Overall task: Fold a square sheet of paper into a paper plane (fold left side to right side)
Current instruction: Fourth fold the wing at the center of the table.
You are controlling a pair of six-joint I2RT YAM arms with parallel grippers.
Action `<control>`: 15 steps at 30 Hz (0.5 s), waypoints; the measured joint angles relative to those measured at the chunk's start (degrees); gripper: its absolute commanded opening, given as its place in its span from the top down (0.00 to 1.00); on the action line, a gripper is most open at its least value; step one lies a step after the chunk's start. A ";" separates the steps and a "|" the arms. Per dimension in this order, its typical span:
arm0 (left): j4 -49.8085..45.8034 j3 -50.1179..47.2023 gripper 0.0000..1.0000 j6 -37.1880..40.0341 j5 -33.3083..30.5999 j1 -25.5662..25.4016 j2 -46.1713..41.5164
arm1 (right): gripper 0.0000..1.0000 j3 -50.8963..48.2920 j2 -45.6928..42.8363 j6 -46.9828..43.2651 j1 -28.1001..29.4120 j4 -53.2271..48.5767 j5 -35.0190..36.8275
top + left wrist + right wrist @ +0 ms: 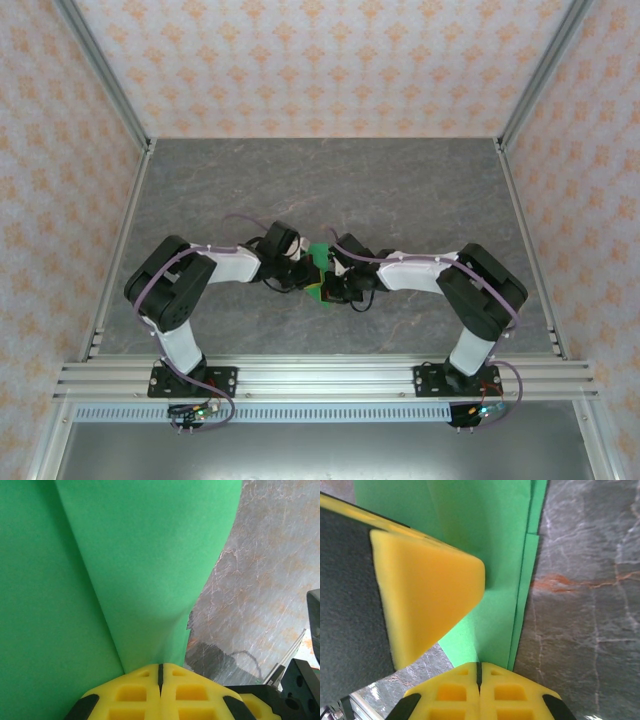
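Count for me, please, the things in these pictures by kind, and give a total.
green paper: 1
grippers: 2, the left gripper and the right gripper, each shut on the paper
table: 1
total: 4

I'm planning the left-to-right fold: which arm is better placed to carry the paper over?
Left, probably. The left fingers are shut on the green paper and could sweep it rightward, while the right fingers, pinching its layered edge, could anchor.
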 measured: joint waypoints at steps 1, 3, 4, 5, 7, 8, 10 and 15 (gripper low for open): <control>-0.13 0.11 1.00 0.28 0.09 0.07 0.09 | 1.00 0.00 0.02 0.00 0.00 0.00 0.00; -0.13 0.15 1.00 0.66 0.46 0.39 0.31 | 1.00 0.00 0.02 0.00 0.00 0.00 0.07; -0.09 0.22 1.00 0.79 1.09 0.66 0.50 | 1.00 0.00 0.02 0.00 0.00 -0.02 0.09; -0.15 0.42 1.00 0.92 1.77 0.98 0.79 | 1.00 0.00 0.02 0.00 0.00 -0.02 0.11; -0.28 0.94 1.00 1.07 2.91 1.62 1.40 | 1.00 0.00 0.02 0.00 0.00 0.04 0.17; -0.46 1.27 1.00 1.33 3.52 1.95 1.75 | 1.00 0.00 0.02 -0.02 0.00 0.09 0.35; -1.27 2.10 1.00 1.84 4.37 2.45 2.36 | 1.00 0.00 0.02 -0.02 0.00 0.17 0.52; -3.63 4.46 1.00 3.06 5.86 3.76 3.89 | 1.00 0.02 0.02 -0.02 0.00 0.50 0.98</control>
